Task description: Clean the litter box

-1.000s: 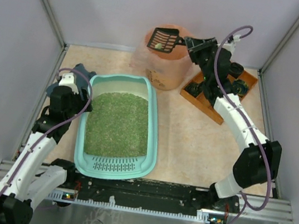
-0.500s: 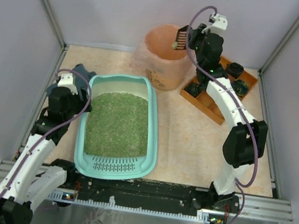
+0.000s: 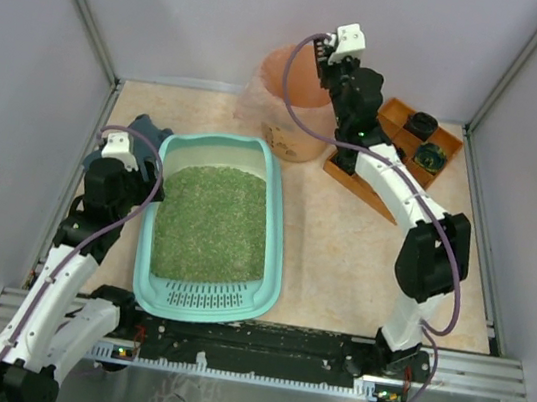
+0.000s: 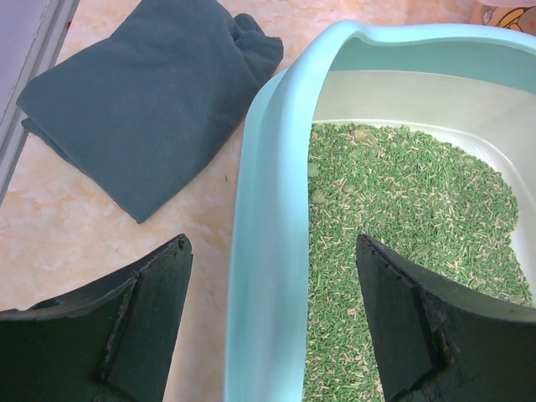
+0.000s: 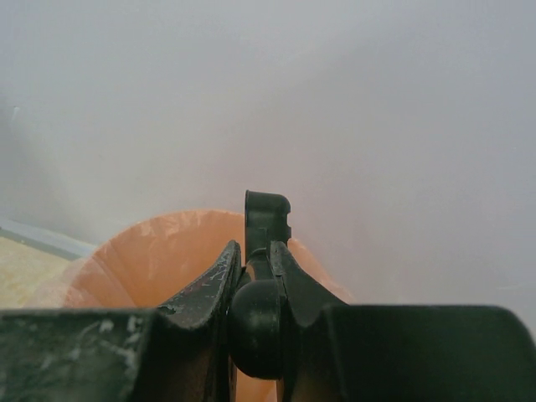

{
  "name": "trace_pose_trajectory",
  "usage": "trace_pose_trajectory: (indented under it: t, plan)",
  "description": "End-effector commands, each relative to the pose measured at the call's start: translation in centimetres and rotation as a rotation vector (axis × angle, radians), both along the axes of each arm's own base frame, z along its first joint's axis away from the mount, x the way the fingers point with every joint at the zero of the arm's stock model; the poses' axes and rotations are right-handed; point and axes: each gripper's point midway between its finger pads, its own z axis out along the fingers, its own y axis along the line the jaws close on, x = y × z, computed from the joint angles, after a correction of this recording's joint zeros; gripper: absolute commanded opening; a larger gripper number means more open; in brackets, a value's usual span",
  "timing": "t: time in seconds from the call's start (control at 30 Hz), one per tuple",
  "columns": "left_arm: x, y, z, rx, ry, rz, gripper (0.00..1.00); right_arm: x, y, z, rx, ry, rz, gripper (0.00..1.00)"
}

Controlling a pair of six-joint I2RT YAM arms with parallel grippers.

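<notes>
The teal litter box (image 3: 279, 233) lies left of centre, filled with green litter (image 3: 213, 223), its slotted ledge at the near end. My left gripper (image 3: 140, 156) is open. In the left wrist view its fingers (image 4: 268, 247) straddle the box's left rim (image 4: 268, 167), one outside and one over the litter, without touching it. My right gripper (image 3: 322, 59) is raised over the peach-lined round bin (image 3: 285, 92) and is shut on the handle of a black scoop (image 5: 266, 219), which is turned on edge. The scoop's blade is partly hidden.
A folded dark teal cloth (image 3: 150, 130) lies on the table by the box's far left corner and shows in the left wrist view (image 4: 142, 100). An orange compartmented tray (image 3: 400, 130) with black pieces (image 3: 424, 123) stands at the back right. Enclosure walls close in three sides.
My right gripper has swung left and rolled the scoop from lying flat with a green clump on it to standing on edge over the bin. The left arm has barely moved.
</notes>
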Motion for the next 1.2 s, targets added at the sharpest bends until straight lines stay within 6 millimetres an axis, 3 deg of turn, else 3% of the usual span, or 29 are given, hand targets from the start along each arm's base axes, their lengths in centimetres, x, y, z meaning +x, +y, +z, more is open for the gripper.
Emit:
trace_pose_trajectory:
  t: [0.0,0.1,0.13,0.3,0.43,0.7,0.87,1.03,1.17]
  plan:
    - [0.0,-0.1,0.3,-0.002,-0.022,-0.007,0.84,-3.8,0.2,6.3,0.033,-0.182,0.024,0.00]
    - [0.1,-0.3,0.3,-0.007,-0.022,-0.012,0.84,-6.1,0.3,7.4,0.127,-0.171,0.075,0.00]
    - [0.1,-0.4,0.2,-0.010,-0.019,-0.016,0.84,-7.7,0.1,8.7,0.181,-0.174,0.104,0.00]
    - [0.4,-0.9,-0.3,-0.022,0.001,-0.041,0.82,-12.4,1.2,7.1,0.441,-0.037,0.261,0.00]
    - [0.5,-1.1,-0.8,-0.023,0.026,-0.043,0.81,-15.8,2.1,5.8,0.523,0.006,0.321,0.00]
    - [0.7,-1.3,-1.5,-0.026,0.052,-0.055,0.82,-19.4,0.5,4.2,0.473,0.150,0.325,0.00]
    - [0.9,-1.8,-2.0,-0.035,0.079,-0.074,0.81,-21.7,0.7,2.3,0.386,0.280,0.371,0.00]
    - [0.9,-1.8,-2.1,-0.036,0.083,-0.076,0.79,-23.9,2.6,-0.2,0.409,0.454,0.486,0.00]
    - [0.9,-2.0,-2.4,-0.036,0.093,-0.085,0.76,-25.5,5.1,-2.4,0.465,0.555,0.573,0.00]
